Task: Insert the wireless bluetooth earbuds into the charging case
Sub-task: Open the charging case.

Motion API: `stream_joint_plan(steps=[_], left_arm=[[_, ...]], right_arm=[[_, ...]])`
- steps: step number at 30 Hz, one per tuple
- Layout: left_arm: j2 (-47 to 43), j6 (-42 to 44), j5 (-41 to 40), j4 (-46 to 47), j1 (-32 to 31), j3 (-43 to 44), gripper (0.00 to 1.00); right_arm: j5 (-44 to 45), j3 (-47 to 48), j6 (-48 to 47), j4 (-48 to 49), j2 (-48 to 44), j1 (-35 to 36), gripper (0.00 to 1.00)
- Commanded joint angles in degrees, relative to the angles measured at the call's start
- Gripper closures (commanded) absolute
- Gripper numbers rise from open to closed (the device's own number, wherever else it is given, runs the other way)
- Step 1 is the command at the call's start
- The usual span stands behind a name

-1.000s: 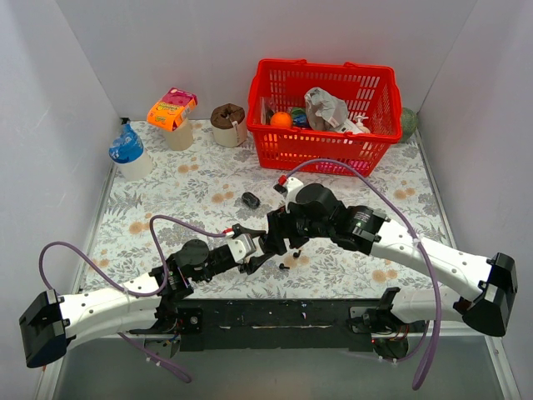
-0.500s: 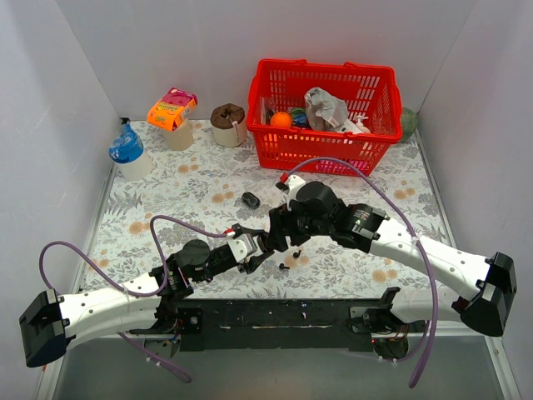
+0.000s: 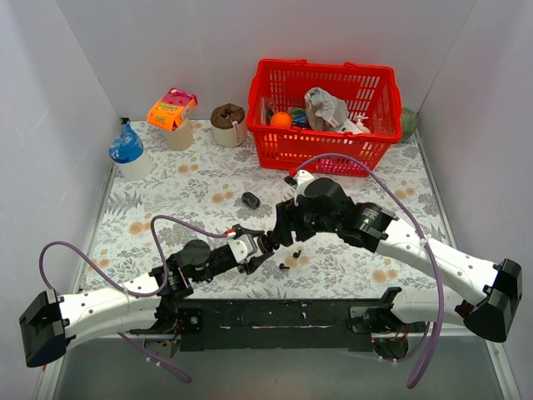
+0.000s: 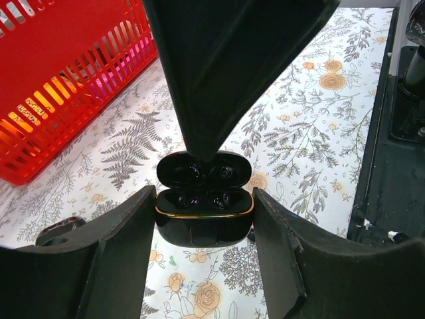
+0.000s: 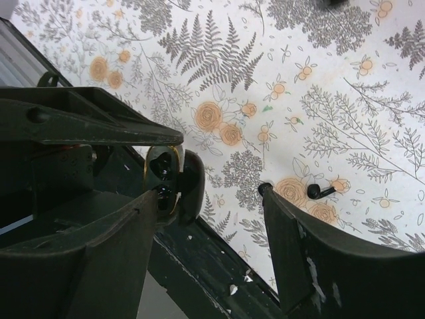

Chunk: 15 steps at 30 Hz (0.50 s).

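Observation:
My left gripper is shut on the sides of a glossy black charging case with a gold rim. Its lid is open, and I cannot tell whether its sockets are filled. In the top view the case is held well above the table's front middle. My right gripper is open and empty just beside and above the case. One black earbud lies on the cloth by its right finger. Another earbud is half hidden at that fingertip. Both show in the top view.
A small black object lies behind the grippers. A red basket of items stands at the back. A blue-capped bottle, an orange-packet cup and a brown cup stand at the back left. A black bar runs along the near edge.
My right arm has drawn back a little to the right, away from the case. The left arm and the case have stayed put.

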Motion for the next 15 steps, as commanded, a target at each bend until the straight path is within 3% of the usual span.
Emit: stream_joint_plan(steps=[1,6,11,15], left_arm=[[-0.02,0.73,-0.42,0.87,-0.4,1.84,1.0],[0.59,0.91,-0.42,0.96,-0.4,2.19,1.0],[0.68,1.0,-0.51,0.87,-0.4,2.81,1.0],[0.51,1.17,-0.51,0.7,-0.4,2.98,1.0]], right_arm=[[-1.73,-0.28,0.26,5.76,-4.55,-0.24,0.29],[-3.92,1.21,-0.09,5.86,-3.24,-0.24,0.32],[-3.93,1.39,0.0,4.19,-0.69,-0.24,0.44],[-3.57,1.39,0.17,3.31,0.1,-0.24,0.47]])
